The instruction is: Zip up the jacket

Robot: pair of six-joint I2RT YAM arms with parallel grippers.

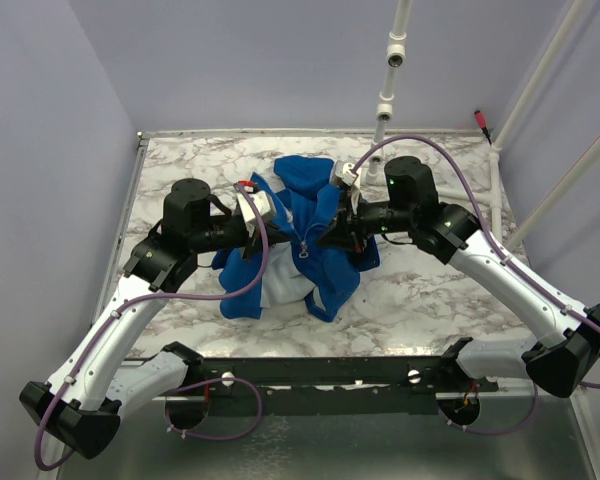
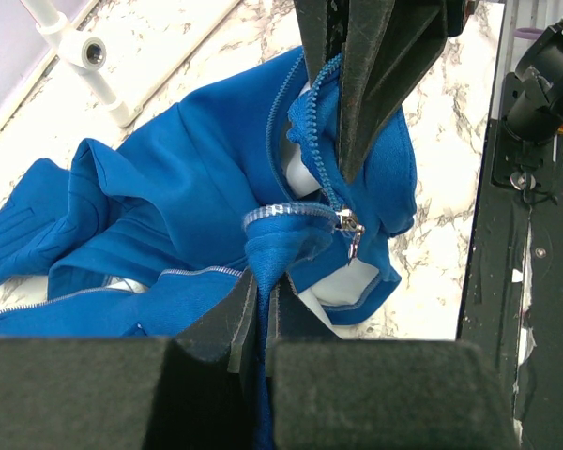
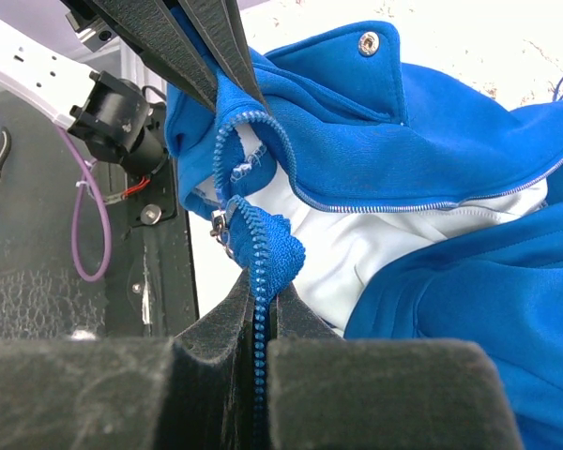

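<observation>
— Table point(image 1: 430, 290), marble top, and the jacket point(image 1: 315, 190) bunched up in the middle of it, between the two arms.
— Which way does it lie?
— Its length runs from the far edge back toward the arm bases, leaning a bit left at the near end. Blue outside, pale lining showing. Which end is the hood I cannot tell; it is too crumpled.
— And the claws?
— Left claw point(image 2: 261, 309) is pinched tight on a fold of blue cloth just below the zipper point(image 2: 317, 159). Right claw point(image 3: 261, 305) is clamped on the toothed strip itself.
— Anything smaller?
— A little metal pull tab point(image 2: 354, 236) dangles between them. The far stretch of zipper is hidden behind the right claw's fingers point(image 2: 375, 84).
</observation>
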